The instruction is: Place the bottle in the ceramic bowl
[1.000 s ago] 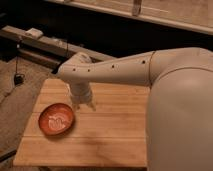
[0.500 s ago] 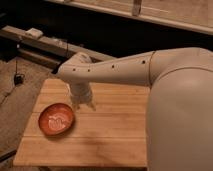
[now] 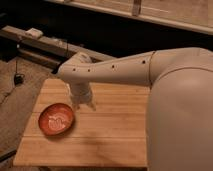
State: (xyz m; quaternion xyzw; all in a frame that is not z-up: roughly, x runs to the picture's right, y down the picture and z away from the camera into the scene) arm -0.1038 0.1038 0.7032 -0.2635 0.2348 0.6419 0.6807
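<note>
The ceramic bowl (image 3: 56,120) is shallow, round and orange-red with a pale swirl at its centre. It sits on the left part of the wooden table (image 3: 110,135). My gripper (image 3: 84,103) hangs from the white arm well above the table, right beside the bowl's upper right rim. The bottle does not show in this view; it may be hidden by the gripper or the arm.
The large white arm (image 3: 170,95) covers the right side of the table. A dark low shelf (image 3: 45,47) with a small white object runs behind the table. A carpeted floor with a cable lies to the left.
</note>
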